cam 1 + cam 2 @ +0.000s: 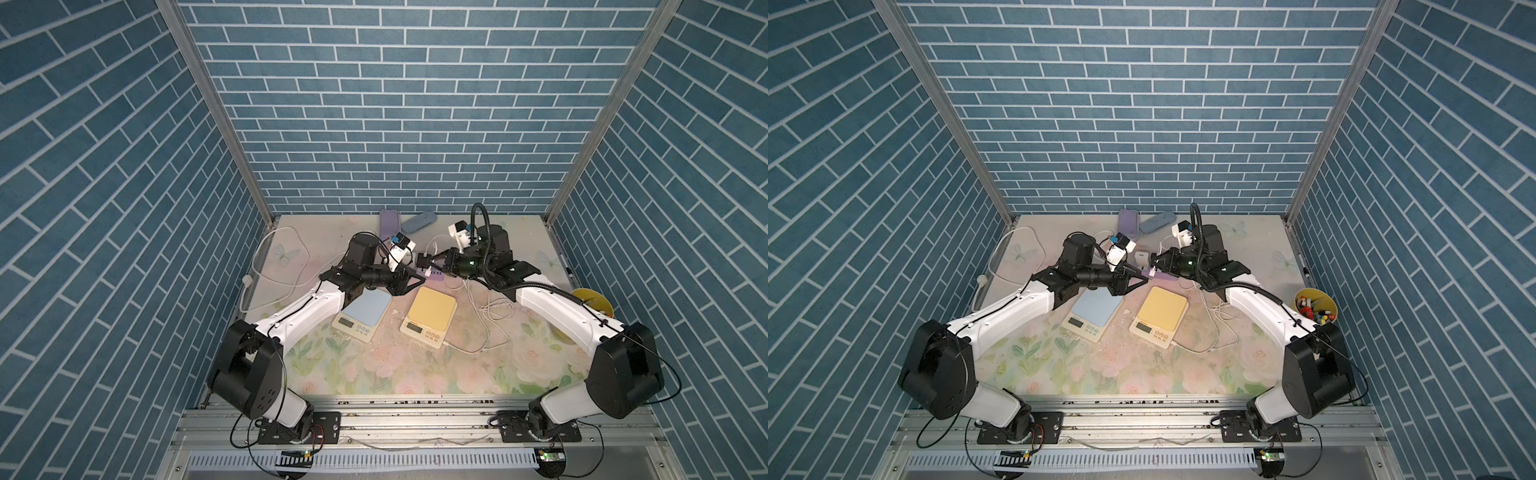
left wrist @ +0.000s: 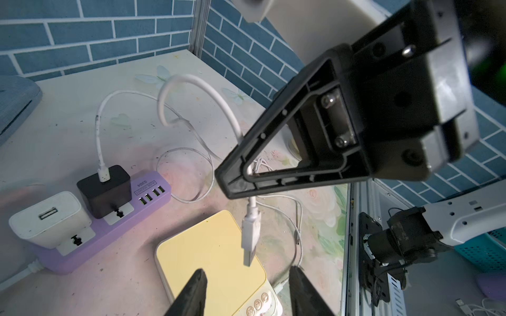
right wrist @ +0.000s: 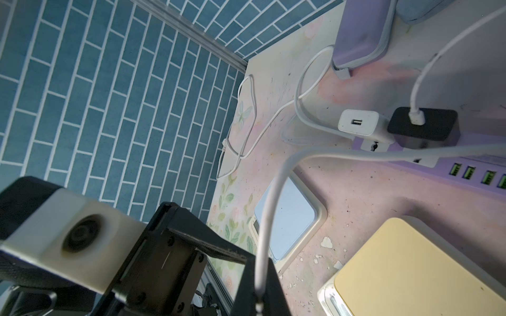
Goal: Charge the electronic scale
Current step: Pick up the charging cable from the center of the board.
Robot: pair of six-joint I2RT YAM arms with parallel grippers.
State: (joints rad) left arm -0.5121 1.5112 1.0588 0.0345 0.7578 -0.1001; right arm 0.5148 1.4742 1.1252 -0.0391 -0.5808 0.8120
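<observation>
Left wrist view: right gripper [image 2: 235, 188] is pinched tight on the white cable [image 2: 252, 202] just above its USB plug [image 2: 250, 238], so the plug hangs free, metal end down. Left gripper [image 2: 247, 273] has its jaws spread just under the plug and holds nothing. It looks like a regrip to square the plug up. Yellow scale [image 2: 210, 257] lies flat beneath. In both top views the cable's other end looks seated at the scale's front corner. White charger [image 2: 49, 219] on the purple power strip [image 2: 115, 216] has a free port, while the black charger [image 2: 104, 188] is taken. The white charger is likely the target.
</observation>
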